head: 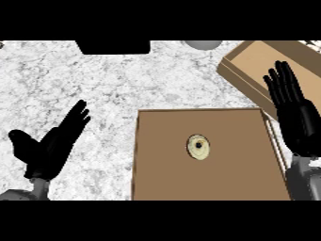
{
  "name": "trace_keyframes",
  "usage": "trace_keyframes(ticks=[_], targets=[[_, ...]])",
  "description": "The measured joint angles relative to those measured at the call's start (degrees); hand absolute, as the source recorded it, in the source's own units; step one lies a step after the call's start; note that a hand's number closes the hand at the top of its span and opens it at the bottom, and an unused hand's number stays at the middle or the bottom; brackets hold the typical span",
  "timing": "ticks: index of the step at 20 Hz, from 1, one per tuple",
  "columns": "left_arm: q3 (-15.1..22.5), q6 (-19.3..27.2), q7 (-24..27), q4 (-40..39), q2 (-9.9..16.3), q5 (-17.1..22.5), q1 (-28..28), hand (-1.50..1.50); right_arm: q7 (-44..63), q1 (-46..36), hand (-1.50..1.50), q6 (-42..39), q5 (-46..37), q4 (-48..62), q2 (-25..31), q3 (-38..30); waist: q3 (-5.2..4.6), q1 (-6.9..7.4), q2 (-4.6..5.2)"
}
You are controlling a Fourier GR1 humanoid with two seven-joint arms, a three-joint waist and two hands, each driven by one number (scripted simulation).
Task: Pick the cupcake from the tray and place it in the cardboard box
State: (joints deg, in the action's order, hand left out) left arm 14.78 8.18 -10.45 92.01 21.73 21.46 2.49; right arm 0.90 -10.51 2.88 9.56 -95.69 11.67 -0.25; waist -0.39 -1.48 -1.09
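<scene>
Head view: a white, grey-marbled counter [121, 84] fills the frame. A brown tray [170, 179] sits lower centre, the cupcake [199, 147] at its middle, seen top-on, oval elongated vertically. The cardboard box [260, 59] lies upper right. The left hand [52, 146] and right hand [298, 117] rest open with straight fingers, holding nothing.

Kitchen setting, white marbled counter [121, 84], brown tray [163, 179] holding a cupcake [199, 147], cardboard box [260, 59]

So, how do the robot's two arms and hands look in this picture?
Both forearms are grey and smooth. The left hand and the right hand are all black, with slim fingers and a thumb. No cables or markings show.
</scene>
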Motion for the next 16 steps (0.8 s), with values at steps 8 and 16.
trace_keyframes(ticks=[8,16], targets=[[-2.1,-1.3,6.7,1.8,7.1,-8.5,3.8,0.0,9.3,4.6,-1.5,13.6,-17.2,-10.4,7.2,-4.5,-0.33,-3.54,-0.6],[-2.5,-3.7,11.7,1.2,10.0,-12.0,5.7,0.0,22.2,19.3,-1.5,16.3,-40.4,-27.7,11.8,2.6,-0.08,-2.61,0.18]])
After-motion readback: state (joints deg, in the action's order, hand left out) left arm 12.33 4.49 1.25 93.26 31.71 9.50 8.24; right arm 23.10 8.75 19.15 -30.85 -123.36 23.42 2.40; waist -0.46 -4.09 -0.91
